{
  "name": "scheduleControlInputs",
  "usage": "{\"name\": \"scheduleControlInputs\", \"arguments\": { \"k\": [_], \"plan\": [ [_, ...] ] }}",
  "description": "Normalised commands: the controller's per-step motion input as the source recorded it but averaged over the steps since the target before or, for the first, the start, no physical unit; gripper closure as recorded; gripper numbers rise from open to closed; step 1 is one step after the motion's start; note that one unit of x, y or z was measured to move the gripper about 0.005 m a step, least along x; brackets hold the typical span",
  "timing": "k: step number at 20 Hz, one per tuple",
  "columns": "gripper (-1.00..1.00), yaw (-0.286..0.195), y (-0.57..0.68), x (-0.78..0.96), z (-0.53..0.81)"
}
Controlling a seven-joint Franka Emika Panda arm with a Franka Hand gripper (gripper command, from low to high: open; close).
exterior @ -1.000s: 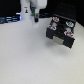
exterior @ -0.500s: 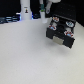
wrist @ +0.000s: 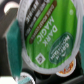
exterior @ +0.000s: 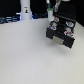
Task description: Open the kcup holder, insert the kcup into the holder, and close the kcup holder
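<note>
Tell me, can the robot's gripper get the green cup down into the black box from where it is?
Probably yes. The gripper hangs right above the kcup holder, whose drawer looks pulled out, with nothing seen between them. The wrist view shows the kcup close up, though which slots are free is too blurry to tell.

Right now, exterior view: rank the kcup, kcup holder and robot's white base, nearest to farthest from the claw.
1. kcup: right at the claw, filling the wrist view; hard to pick out in the exterior view.
2. kcup holder: just below the claw, on the exterior view's right.
3. robot's white base: farthest, at the back on the exterior view's left.
</note>
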Motion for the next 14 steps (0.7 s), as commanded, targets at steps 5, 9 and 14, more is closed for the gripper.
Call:
{"name": "scheduleControlInputs", "arguments": {
  "k": [5,9,14],
  "plan": [
    [1.0,0.04,0.59,0.01,-0.05],
    [1.0,0.021,0.23,-0.03,-0.15],
    [1.0,0.0,0.3,0.18,0.23]
  ]
}}
